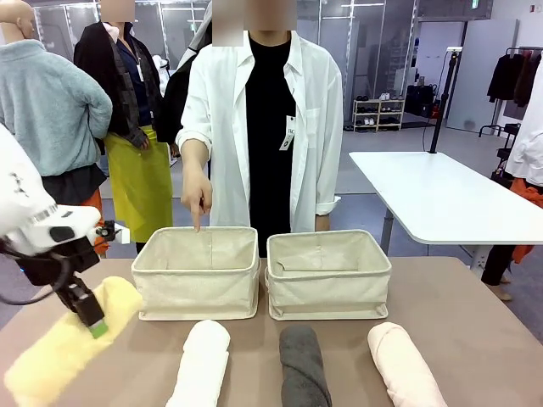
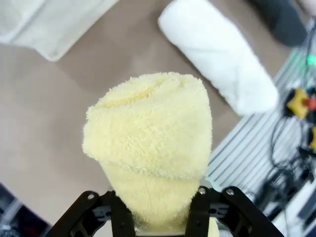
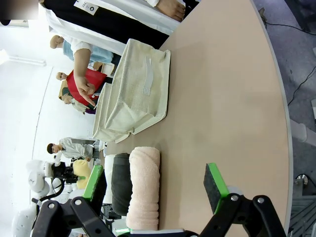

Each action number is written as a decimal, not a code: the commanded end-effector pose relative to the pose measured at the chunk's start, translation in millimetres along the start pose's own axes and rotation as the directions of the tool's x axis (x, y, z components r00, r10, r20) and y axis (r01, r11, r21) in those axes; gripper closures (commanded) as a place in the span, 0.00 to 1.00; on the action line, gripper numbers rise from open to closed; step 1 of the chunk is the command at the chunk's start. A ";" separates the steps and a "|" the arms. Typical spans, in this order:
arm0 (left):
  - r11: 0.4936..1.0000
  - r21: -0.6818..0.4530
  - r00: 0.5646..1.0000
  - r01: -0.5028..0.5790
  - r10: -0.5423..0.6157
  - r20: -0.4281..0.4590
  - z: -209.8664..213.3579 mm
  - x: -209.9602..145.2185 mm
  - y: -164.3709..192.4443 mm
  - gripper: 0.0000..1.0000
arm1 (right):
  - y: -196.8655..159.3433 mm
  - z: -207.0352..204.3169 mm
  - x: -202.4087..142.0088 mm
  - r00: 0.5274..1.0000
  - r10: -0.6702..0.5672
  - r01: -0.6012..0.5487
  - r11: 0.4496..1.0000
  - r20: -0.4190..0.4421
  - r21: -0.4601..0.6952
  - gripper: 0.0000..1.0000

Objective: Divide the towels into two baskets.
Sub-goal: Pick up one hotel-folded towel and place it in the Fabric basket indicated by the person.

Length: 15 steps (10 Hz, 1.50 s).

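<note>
At far left, the left claw (image 1: 95, 326) is clamped around the middle of the pale yellow rolled terry towel (image 1: 59, 348). On the tan tabletop (image 1: 475, 322) lie the white rolled towel (image 1: 202, 365), the dark grey rolled towel (image 1: 303, 366) and the pale pink rolled towel (image 1: 405, 366). Behind them stand two cream canvas baskets; a person's hand (image 1: 197, 199) points into the left basket (image 1: 197, 292). The right claw (image 3: 154, 182) gapes wide, holding nothing.

Person's hand (image 1: 197, 193) over left basket (image 1: 195, 292) far rim; right basket (image 1: 329, 297) mouth unobstructed.
</note>
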State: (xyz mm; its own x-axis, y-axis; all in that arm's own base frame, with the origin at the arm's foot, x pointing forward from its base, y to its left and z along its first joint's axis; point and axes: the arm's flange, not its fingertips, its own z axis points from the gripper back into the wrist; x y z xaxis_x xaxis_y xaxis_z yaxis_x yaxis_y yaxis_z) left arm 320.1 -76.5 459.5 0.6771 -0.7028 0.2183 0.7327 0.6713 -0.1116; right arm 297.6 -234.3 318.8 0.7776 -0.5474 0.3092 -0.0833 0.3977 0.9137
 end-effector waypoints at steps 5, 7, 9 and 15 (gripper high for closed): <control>0.977 0.040 0.978 0.208 -0.209 0.002 23.0 -6.3 -14.0 0.82 | 2.7 0.8 -1.3 1.000 0.004 -0.004 1.000 0.010 0.009 0.00; 0.973 0.027 0.973 0.229 -0.230 0.016 22.9 -7.4 -12.8 0.63 | 2.7 0.8 -1.3 1.000 0.004 -0.004 1.000 0.010 0.009 0.00; 0.836 0.313 0.874 0.450 -0.485 0.038 63.6 17.4 -15.1 0.63 | 2.7 0.8 -1.3 1.000 0.004 -0.004 1.000 0.010 0.009 0.00; 0.506 0.374 0.594 0.777 -0.786 -0.170 73.5 175.5 -5.2 0.63 | 2.7 0.8 -1.3 1.000 0.004 -0.004 1.000 0.010 0.009 0.00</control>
State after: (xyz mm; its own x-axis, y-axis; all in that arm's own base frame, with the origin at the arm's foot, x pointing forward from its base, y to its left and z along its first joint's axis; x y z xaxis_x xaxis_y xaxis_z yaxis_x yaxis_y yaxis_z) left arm 409.6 -179.9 560.6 -0.1441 -0.9859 0.0849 0.8861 -0.0904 0.4546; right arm 297.7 -234.1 318.7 0.7780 -0.5471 0.3089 -0.0833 0.3974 0.9138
